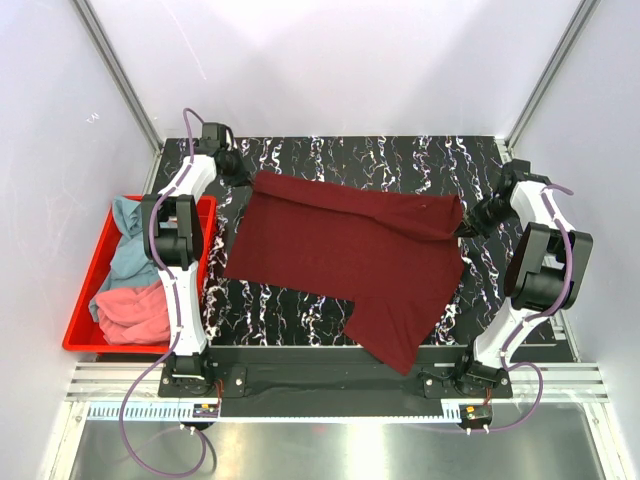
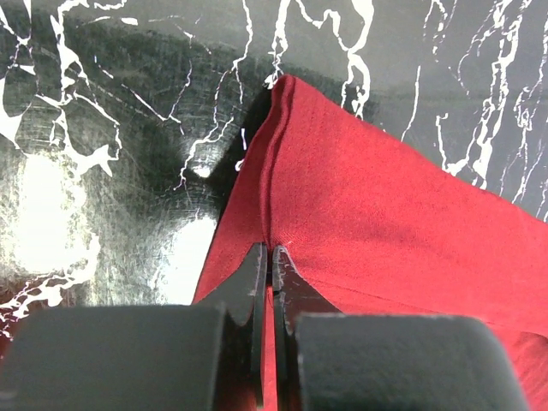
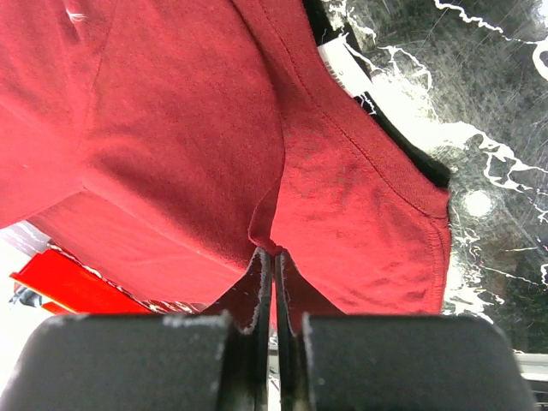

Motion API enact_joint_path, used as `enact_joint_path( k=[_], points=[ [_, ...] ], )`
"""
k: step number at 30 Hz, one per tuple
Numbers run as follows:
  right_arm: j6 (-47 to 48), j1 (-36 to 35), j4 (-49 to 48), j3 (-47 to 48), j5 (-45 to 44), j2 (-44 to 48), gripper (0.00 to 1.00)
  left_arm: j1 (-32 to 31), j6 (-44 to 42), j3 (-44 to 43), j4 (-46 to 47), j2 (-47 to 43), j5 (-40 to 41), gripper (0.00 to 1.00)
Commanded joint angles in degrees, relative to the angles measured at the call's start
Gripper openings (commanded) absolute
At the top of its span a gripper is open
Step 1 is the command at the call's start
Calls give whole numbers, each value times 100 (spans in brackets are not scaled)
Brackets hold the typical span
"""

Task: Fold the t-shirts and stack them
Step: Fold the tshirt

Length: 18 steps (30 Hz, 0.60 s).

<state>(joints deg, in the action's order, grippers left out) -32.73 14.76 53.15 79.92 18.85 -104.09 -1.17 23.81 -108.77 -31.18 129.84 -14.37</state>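
Looking down from the overhead camera, we saw the maroon t-shirt (image 1: 350, 255) spread across the middle of the black marbled table (image 1: 400, 160). Its far edge was rolled over in a fold that ran from about 10 o'clock to 2 o'clock. One part of it trailed towards 6 o'clock and reached the table's near edge.

The left gripper (image 1: 238, 172) sat at the shirt's 10 o'clock corner. In its wrist view we found its jaws pressed together on a raised ridge of maroon cloth, which lifted off the table into the fingers. The right gripper (image 1: 465, 225) sat at the shirt's 2 o'clock corner. Its jaws were likewise clamped tight on a pinch of the same shirt, next to a stitched hem. In that wrist view a small white label (image 3: 342, 68) showed at about 1 o'clock, at the cloth's edge.

At 9 o'clock, beside the table, stood the red bin (image 1: 85, 320), close to the spread shirt. Inside it we saw the teal-blue t-shirt (image 1: 128, 245) crumpled at the 12 o'clock end. The coral pink t-shirt (image 1: 135, 312) was bunched at the 6 o'clock end, and the two were touching. The left arm crossed above the bin's 3 o'clock side.
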Motion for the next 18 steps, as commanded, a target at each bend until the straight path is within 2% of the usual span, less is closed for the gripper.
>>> enact_joint_path(
  k=[1, 3, 5, 6, 8, 9, 10, 12, 13, 15, 17, 18],
  points=[
    [162, -17, -217, -29, 40, 100, 3, 64, -70, 40, 42, -179, 110, 0],
    [197, -17, -234, -12, 13, 4, 7, 55, -52, 58, 24, -144, 110, 3],
    [275, -17, -208, 15, -48, -49, 10, 55, -52, 66, -46, -126, 145, 12],
    [337, -17, -191, 67, -74, -102, 20, 47, -70, 75, -98, -134, 145, 18],
    [486, -17, -68, 164, -301, -129, 30, 47, -105, 119, -81, -222, 171, 25],
    [539, -17, -67, 251, -364, -120, 34, 47, -105, 206, -64, -362, 224, 32],
    [574, -17, -59, 313, -417, -129, 44, 47, -105, 259, 49, -476, 346, 43],
    [610, -17, -59, 506, -523, -199, 53, -6, -122, 373, 129, -818, 644, 50],
    [575, -17, -189, 559, -453, -225, 62, -24, -131, 444, 199, -933, 924, 51],
    [487, -26, -409, 708, -295, -382, 64, -85, -70, 698, 601, -1205, 1129, 51],
    [312, -17, -682, 893, -154, -576, 64, -111, -9, 726, 875, -1198, 858, 49],
    [276, -17, -726, 1181, -128, -881, 64, -155, 79, 500, 981, -1015, 744, 44]
  ],
)
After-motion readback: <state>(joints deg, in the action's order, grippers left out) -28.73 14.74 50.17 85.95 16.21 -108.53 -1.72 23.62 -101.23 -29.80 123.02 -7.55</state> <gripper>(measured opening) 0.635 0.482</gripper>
